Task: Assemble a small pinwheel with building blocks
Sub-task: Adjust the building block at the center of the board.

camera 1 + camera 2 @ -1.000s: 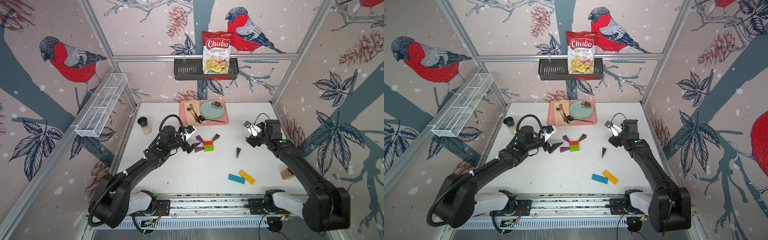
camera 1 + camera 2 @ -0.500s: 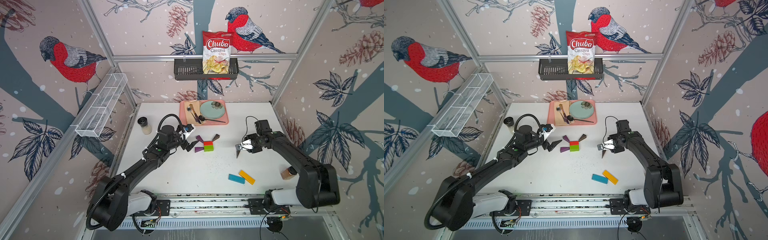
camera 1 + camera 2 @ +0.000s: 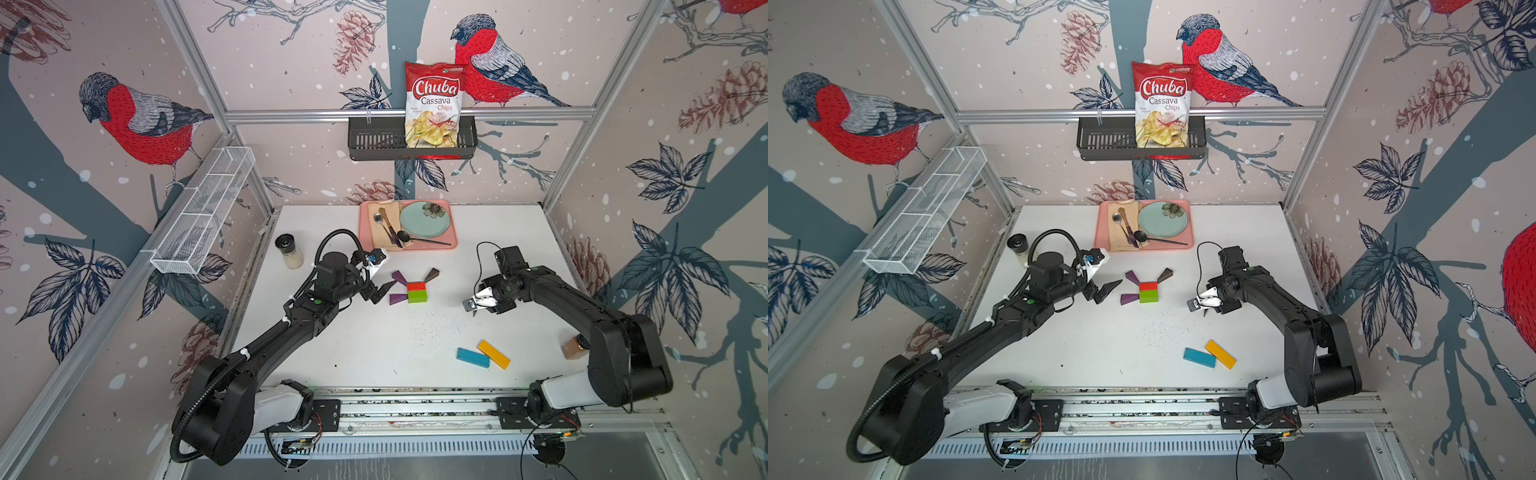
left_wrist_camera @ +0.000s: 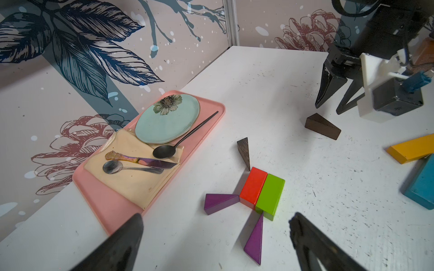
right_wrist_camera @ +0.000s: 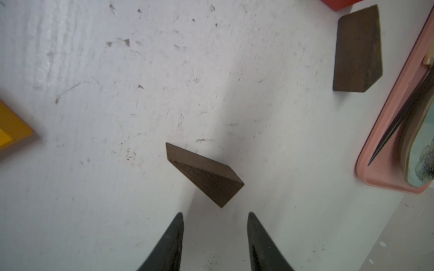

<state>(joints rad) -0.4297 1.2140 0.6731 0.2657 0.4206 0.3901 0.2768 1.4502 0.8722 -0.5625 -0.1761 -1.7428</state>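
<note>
Loose brown wedge [image 5: 206, 174] lined up for grasping
It is seen between the pinwheel [image 3: 417, 292] at the middle of the tabletop [image 3: 374, 353] and the right edge, just ahead of the half-open, empty jaws of the right gripper [image 5: 215, 214]; the left gripper [image 3: 1106, 290] is parked wide open and empty, probably to leave access.

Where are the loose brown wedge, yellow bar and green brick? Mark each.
loose brown wedge [image 5: 209, 180]: right wrist view, triangular face
yellow bar [image 3: 493, 354]: in a top view, top face
green brick [image 4: 270, 192]: left wrist view, top face
</note>
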